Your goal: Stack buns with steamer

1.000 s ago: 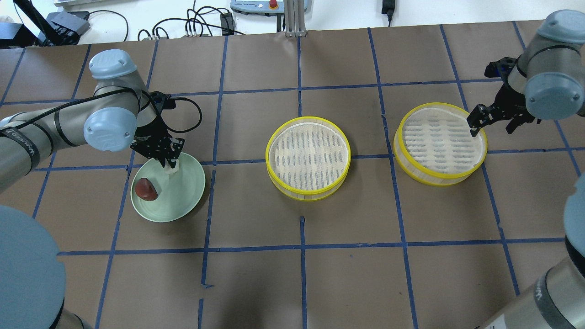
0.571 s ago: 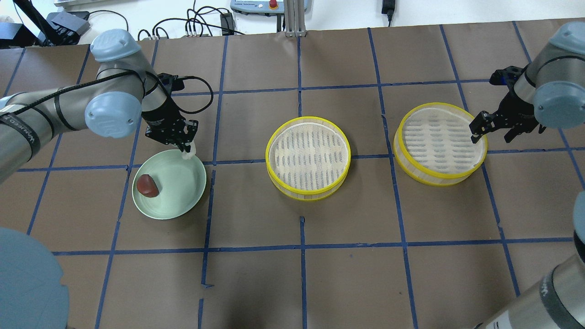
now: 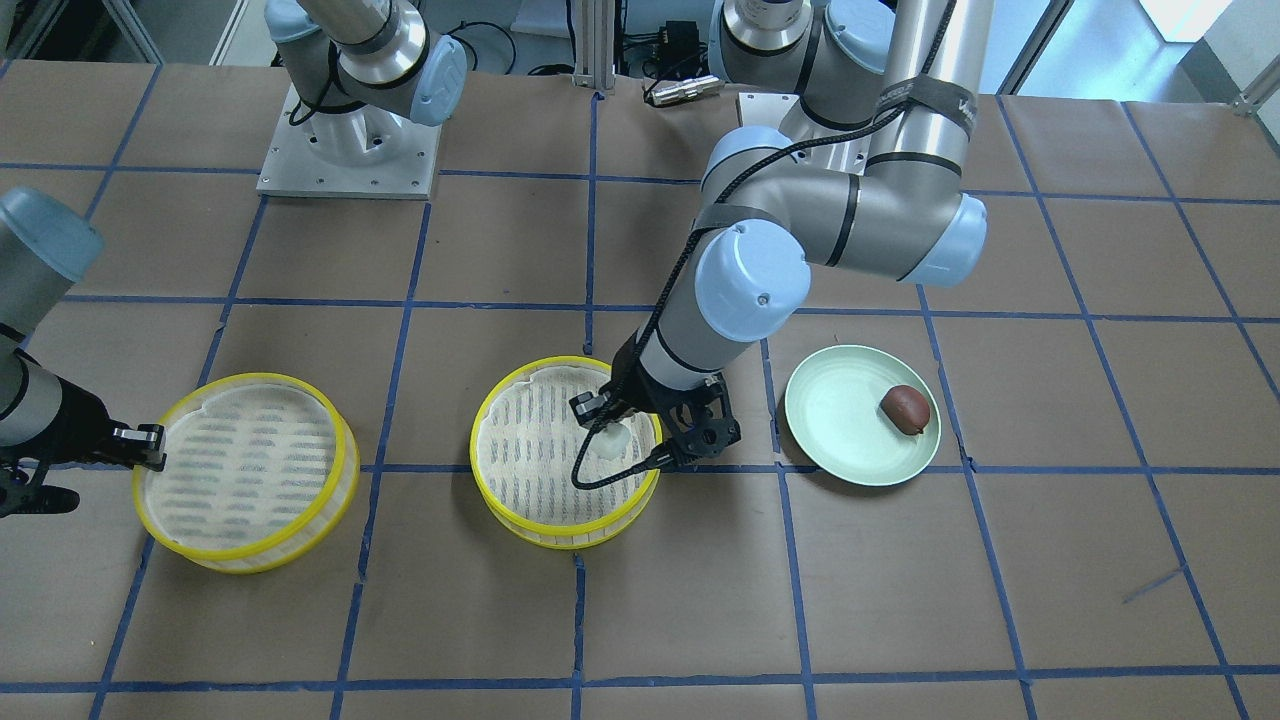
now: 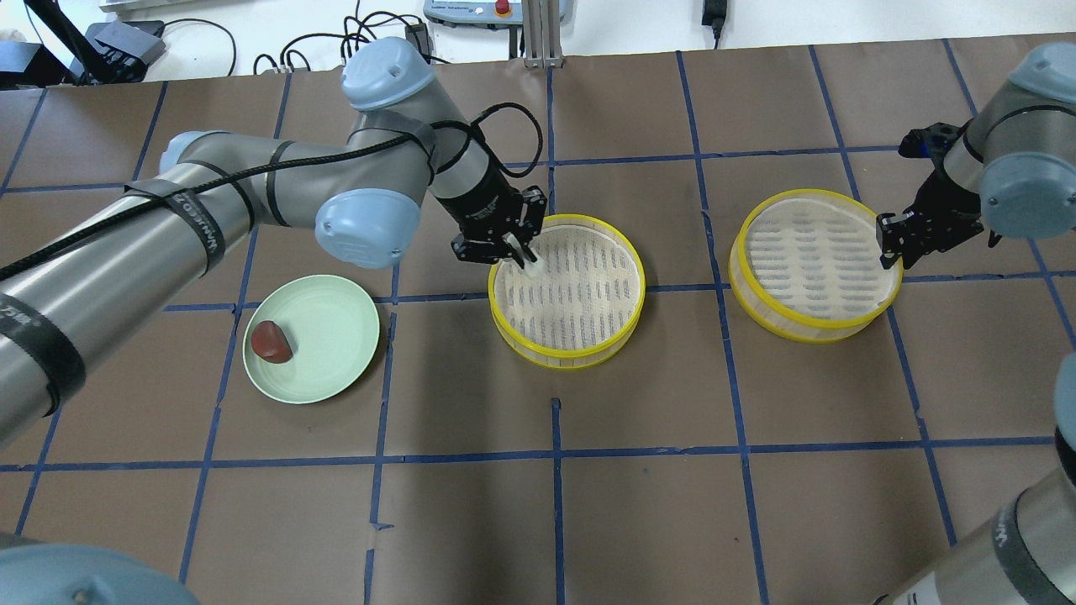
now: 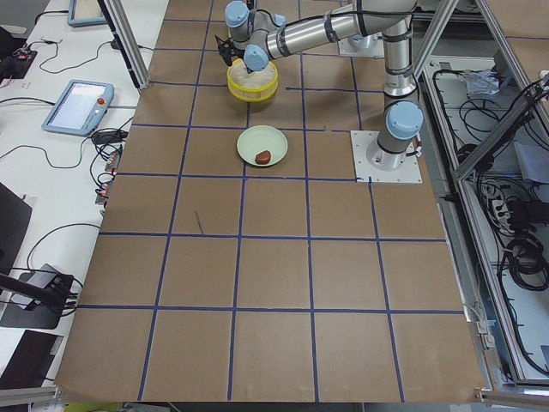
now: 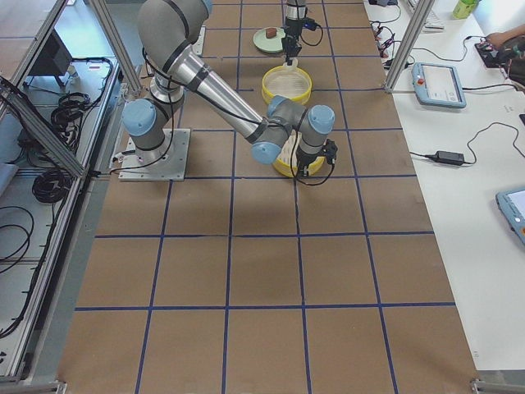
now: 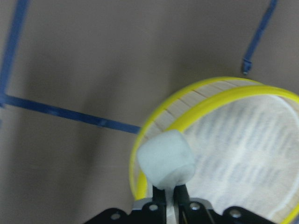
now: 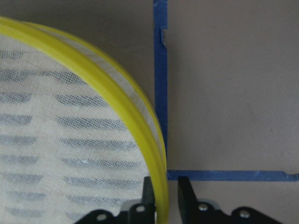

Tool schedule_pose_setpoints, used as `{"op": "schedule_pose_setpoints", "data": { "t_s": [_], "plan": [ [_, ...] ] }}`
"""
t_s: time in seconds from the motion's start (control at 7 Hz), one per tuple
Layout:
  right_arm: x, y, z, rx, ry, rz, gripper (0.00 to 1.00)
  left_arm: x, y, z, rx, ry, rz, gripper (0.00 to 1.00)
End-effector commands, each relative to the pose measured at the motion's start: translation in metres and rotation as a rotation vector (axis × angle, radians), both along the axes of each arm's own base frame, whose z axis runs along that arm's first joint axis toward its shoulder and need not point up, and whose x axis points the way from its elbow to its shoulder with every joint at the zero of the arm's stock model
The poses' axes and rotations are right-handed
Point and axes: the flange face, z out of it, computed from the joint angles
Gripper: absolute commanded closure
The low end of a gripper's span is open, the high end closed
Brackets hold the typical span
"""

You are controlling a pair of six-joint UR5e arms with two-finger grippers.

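Note:
My left gripper [image 4: 523,255] is shut on the white bun [image 4: 534,267] and holds it over the left inner edge of the middle yellow-rimmed steamer [image 4: 572,357]. The left wrist view shows the white bun [image 7: 166,158] pinched between the fingertips above that rim. The reddish-brown bun [image 4: 271,342] lies on the pale green plate [image 4: 336,336] at the left. My right gripper [image 4: 889,250] is at the right edge of the right steamer [image 4: 807,252]. In the right wrist view its fingers [image 8: 187,198] are partly open astride the yellow rim [image 8: 117,100].
The table is brown paper with a grid of blue tape. Cables and a control box lie beyond the far edge. My left arm reaches from the left over the space between the plate and the middle steamer.
My left gripper has lifted the white bun off the plate and carried it right to the middle steamer. My right gripper is closing on the right steamer's rim.

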Motion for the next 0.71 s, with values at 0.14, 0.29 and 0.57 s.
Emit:
{"op": "schedule_pose_setpoints", "data": {
  "t_s": [0.14,0.29,0.57],
  "plan": [
    [0.001,-0.001,0.002,-0.003,0.003,-0.004,0.95,-0.011,0.009,-0.002,-0.028,-0.041,-0.005,0.00],
    [0.001,-0.004,0.016,-0.026,0.014,-0.004,0.95,0.006,0.006,0.001,-0.100,-0.161,-0.136,0.00],
    [0.021,-0.027,0.047,-0.075,0.040,0.002,0.96,0.059,0.003,0.008,-0.096,-0.348,-0.359,0.00]
  ]
}}
